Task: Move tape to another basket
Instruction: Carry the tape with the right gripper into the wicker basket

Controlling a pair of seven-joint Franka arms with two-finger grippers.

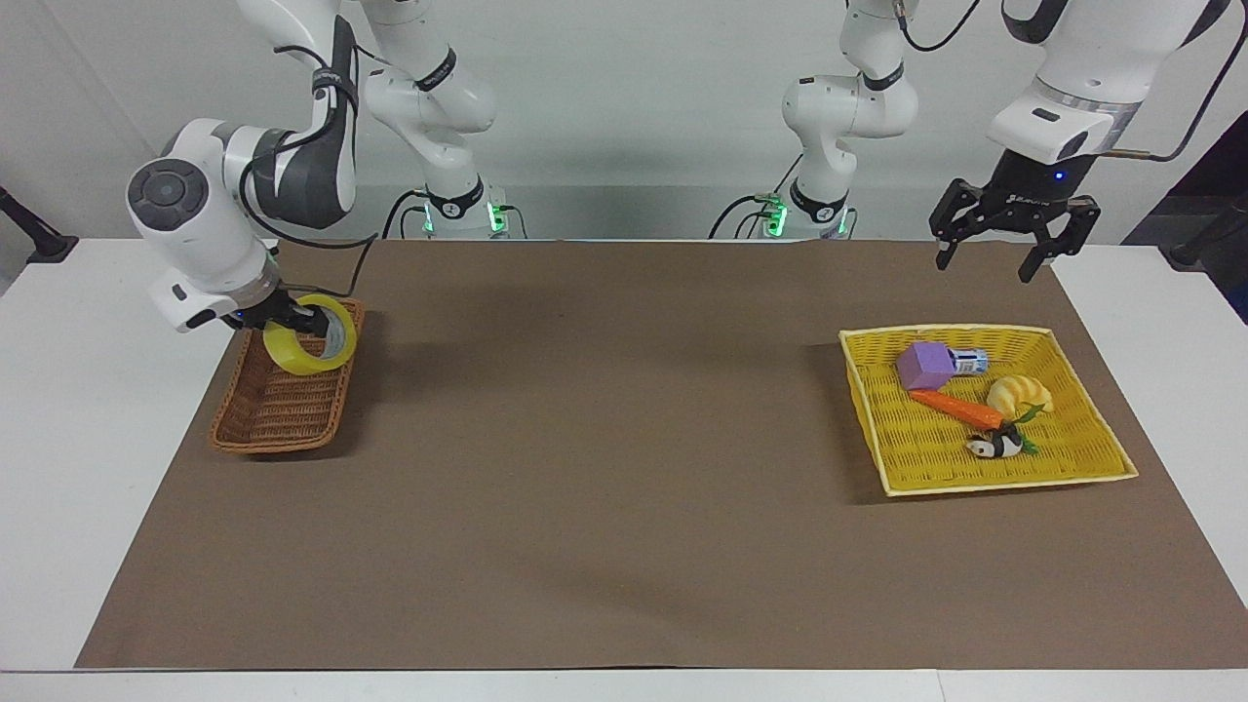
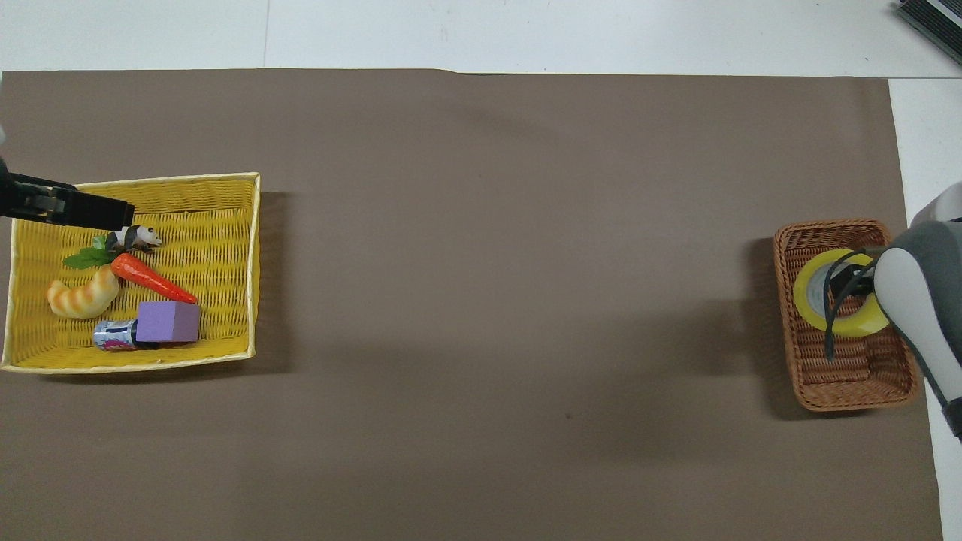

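The tape (image 1: 310, 336), a yellow roll with a pale core, hangs tilted over the brown wicker basket (image 1: 283, 414), above the basket's middle, a little toward the end farther from the robots. My right gripper (image 1: 295, 319) is shut on the roll's wall, one finger inside the ring. In the overhead view the tape (image 2: 806, 297) shows over the basket (image 2: 849, 372), and the arm covers most of the right gripper (image 2: 853, 279). My left gripper (image 1: 985, 265) hangs open and empty, raised high over the yellow basket's end of the table; its fingers (image 2: 98, 213) reach in at the view's edge.
The large yellow basket (image 1: 936, 478) at the left arm's end holds a purple block (image 1: 924, 365), a carrot (image 1: 955, 407), a croissant toy (image 1: 1019, 393), a panda toy (image 1: 994, 447) and a small can (image 1: 970, 363). A brown mat (image 1: 604, 468) covers the table.
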